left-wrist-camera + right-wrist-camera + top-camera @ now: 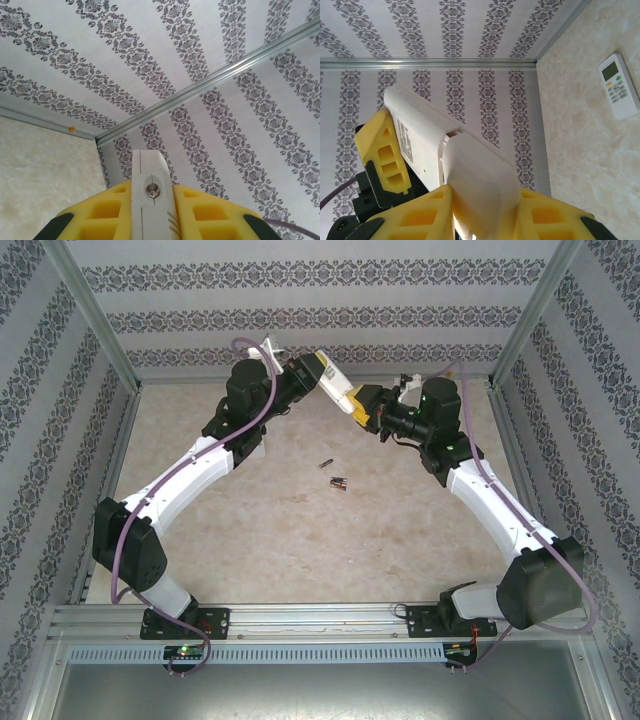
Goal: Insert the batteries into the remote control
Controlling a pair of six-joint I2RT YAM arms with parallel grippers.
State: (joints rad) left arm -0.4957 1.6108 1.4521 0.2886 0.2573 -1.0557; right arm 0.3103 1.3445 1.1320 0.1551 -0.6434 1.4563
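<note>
Left gripper (152, 205) is clamped tight on the white remote (420, 130), holding it up over the far end of the table (300, 550). Right gripper (482, 212) is still closing on the remote's other end. The batteries (334, 480) are lying loose mid-table, well apart from both grippers.

Setting was a robot test cell in a lab, not a lived-in room. Evidence: left arm (190, 475) and right arm (500, 510) were bolted side by side to an aluminium rail (320, 618) at the near edge of a beige stone-look worktop (300, 540). Bare aluminium posts (95, 320) framed the cell. Flat panels of striped floral wallpaper (320, 300) closed three sides. Purple cable (262, 405) ran loose along the left arm. A slotted cable duct (300, 652) lay just in front of the rail.
</note>
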